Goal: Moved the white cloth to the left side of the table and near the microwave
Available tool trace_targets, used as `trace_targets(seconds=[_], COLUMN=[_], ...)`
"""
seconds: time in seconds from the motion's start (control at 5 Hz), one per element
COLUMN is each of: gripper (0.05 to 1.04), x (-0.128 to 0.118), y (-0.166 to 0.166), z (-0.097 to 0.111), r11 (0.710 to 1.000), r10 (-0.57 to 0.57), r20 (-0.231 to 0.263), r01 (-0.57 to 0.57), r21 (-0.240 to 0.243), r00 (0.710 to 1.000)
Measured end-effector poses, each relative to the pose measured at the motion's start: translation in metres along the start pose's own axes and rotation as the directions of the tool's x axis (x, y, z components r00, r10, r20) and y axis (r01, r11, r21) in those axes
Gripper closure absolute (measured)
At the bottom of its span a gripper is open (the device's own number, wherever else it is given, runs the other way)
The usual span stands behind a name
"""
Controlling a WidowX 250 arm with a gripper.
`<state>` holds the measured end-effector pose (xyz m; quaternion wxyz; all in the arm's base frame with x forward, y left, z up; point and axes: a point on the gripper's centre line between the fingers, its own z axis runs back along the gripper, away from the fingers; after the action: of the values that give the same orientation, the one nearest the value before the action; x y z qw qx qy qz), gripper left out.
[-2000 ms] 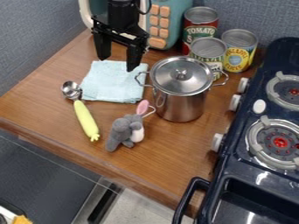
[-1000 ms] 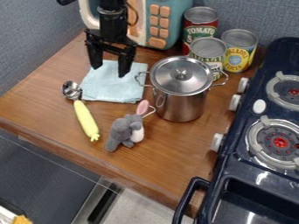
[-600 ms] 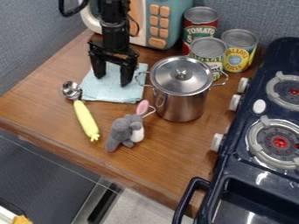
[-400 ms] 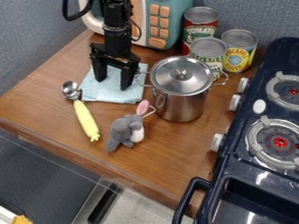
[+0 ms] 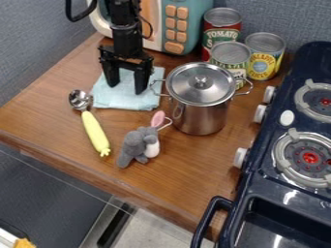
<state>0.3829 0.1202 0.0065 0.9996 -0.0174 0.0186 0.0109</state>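
The gripper (image 5: 127, 89) hangs pointing down over the cloth, its two fingers apart and open, with the tips at or just above the fabric. The cloth (image 5: 129, 100), pale blue-white, lies flat on the wooden table (image 5: 48, 109), between the scoop and the steel pot. Part of its upper area is hidden behind the gripper. Behind the arm stands the toy microwave (image 5: 176, 24), teal with orange buttons, at the table's back edge.
Right of the cloth is a lidded steel pot (image 5: 199, 104), with several cans (image 5: 264, 55) behind it. A yellow-handled scoop (image 5: 96, 133) lies to the left, and a grey plush toy (image 5: 138, 147) in front. A dark stove (image 5: 291, 145) stands at the right.
The gripper has come down and a little forward onto the cloth, then back slightly. The cloth's front edge has shifted a little toward the microwave in the latest frame.
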Motion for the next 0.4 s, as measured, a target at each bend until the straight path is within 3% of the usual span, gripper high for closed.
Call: trace_targets(seconds=[0.2,0.4], gripper=[0.083,0.083], x=[0.015,0.037], y=[0.017,0.04], z=[0.001,0.003], r11=[0.999,0.998], r10=[0.032,0.042], r20=[0.012,0.027], r01=[-0.032,-0.043], r21=[-0.004,0.034], r00=[0.999,0.999])
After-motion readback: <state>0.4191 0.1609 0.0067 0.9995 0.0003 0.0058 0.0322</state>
